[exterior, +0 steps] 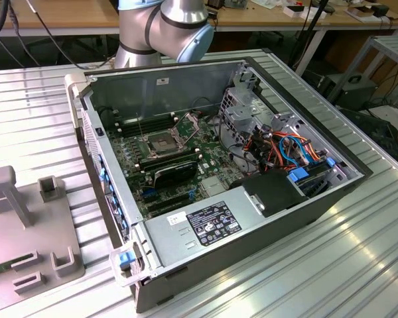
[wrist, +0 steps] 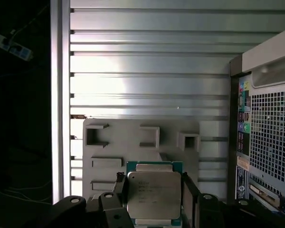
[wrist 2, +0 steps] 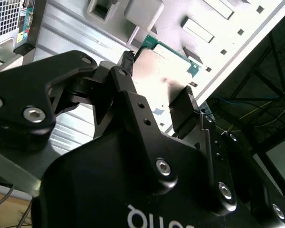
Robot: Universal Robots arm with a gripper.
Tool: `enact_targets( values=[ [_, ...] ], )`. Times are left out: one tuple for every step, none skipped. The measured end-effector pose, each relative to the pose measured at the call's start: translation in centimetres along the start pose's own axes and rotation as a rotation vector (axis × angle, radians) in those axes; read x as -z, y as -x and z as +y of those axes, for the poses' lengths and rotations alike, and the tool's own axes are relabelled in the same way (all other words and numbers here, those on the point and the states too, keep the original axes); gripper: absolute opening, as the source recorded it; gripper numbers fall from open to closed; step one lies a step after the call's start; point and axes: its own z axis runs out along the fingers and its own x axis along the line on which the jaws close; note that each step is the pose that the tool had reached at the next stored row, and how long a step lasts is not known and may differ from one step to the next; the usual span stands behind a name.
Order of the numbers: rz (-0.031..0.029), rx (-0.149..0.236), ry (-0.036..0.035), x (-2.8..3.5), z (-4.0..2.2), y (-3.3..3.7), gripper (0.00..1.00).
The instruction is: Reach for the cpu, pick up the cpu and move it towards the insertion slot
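Currently gripper point(wrist: 154, 199) clamps the cpu point(wrist: 154, 194) by its edges above the grey fixture plate point(wrist: 133, 142); thin grip, could slip or tilt.

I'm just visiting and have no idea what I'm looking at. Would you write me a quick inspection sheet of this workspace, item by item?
Surface: ribbed metal table carrying an open computer case and a grey holder plate.
Job's things: the cpu sits between the gripper fingers, above the grey plate; the insertion slot lies uncovered on the green board inside the case.
Clutter: a black expansion card on the board.
Grippers: the gripper is closed on the cpu's edges, in both wrist views.
Cables: orange and blue wires inside the case.
Surroundings: wooden benches behind the arm.
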Motion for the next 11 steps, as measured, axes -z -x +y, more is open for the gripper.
enact_targets(
  values=[
    [0.0, 0.0, 0.0, 0.0, 0.03, 0.14, 0.55],
    [0.0, 0.0, -0.0001, 0.03, 0.04, 0.22, 0.55],
    [0.0001, 0.0, -0.0021, 0.33, 0.11, 0.42, 0.55],
    [0.0001, 0.0, -0.004, 0.46, 0.18, 0.61, 0.55],
    [0.0023, 0.0, -0.0041, 0.47, 0.24, 1.63, 0.55],
    [0.0047, 0.0, -0.0041, 0.47, 0.26, 2.38, 0.55],
    [0.0082, 0.0, -0.0041, 0.48, 0.26, 3.05, 0.55],
    [0.0092, 0.0, -0.0042, 0.48, 0.27, 3.27, 0.55],
    [0.0102, 0.0, -0.0041, 0.49, 0.28, 3.61, 0.55],
    [0.0109, 0.0, -0.0041, 0.49, 0.28, 4.19, 0.55],
    [0.0118, 0.0, -0.0041, 0.49, 0.28, 4.98, 0.55]
  ],
)
